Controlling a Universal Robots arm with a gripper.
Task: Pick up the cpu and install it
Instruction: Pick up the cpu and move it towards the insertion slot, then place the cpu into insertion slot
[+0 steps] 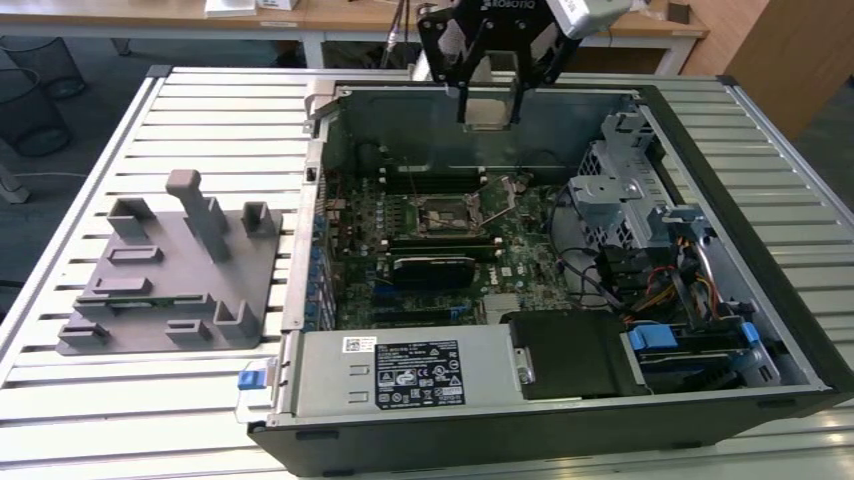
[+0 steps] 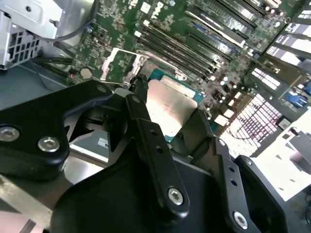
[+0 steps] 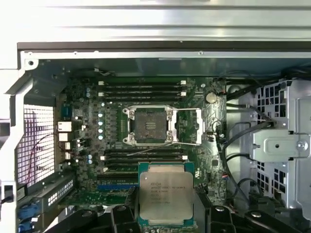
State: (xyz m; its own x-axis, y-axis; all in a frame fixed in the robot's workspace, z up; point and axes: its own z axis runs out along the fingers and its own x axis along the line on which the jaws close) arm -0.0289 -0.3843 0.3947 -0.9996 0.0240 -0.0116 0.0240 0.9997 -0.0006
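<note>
The cpu (image 1: 489, 103), a flat square chip with a silvery top, hangs in the air over the far part of the open computer case (image 1: 787, 270). My gripper (image 1: 489, 112) is shut on it, one black finger on each side. In the first wrist view the cpu (image 3: 165, 196) sits between the fingers (image 3: 130, 196), short of the open socket (image 3: 147, 124) on the green motherboard. The socket's metal frame (image 3: 188, 126) is swung open beside it. In the second wrist view the cpu (image 2: 171, 109) shows its metal top between the black fingers (image 2: 146, 126).
A metal drive cage (image 1: 621, 190) and loose cables (image 1: 601, 270) fill the case on the exterior view's right. The power supply (image 1: 400, 375) lies at the near end. A grey fixture (image 1: 167, 270) stands on the slatted table (image 1: 200, 110) at the exterior view's left.
</note>
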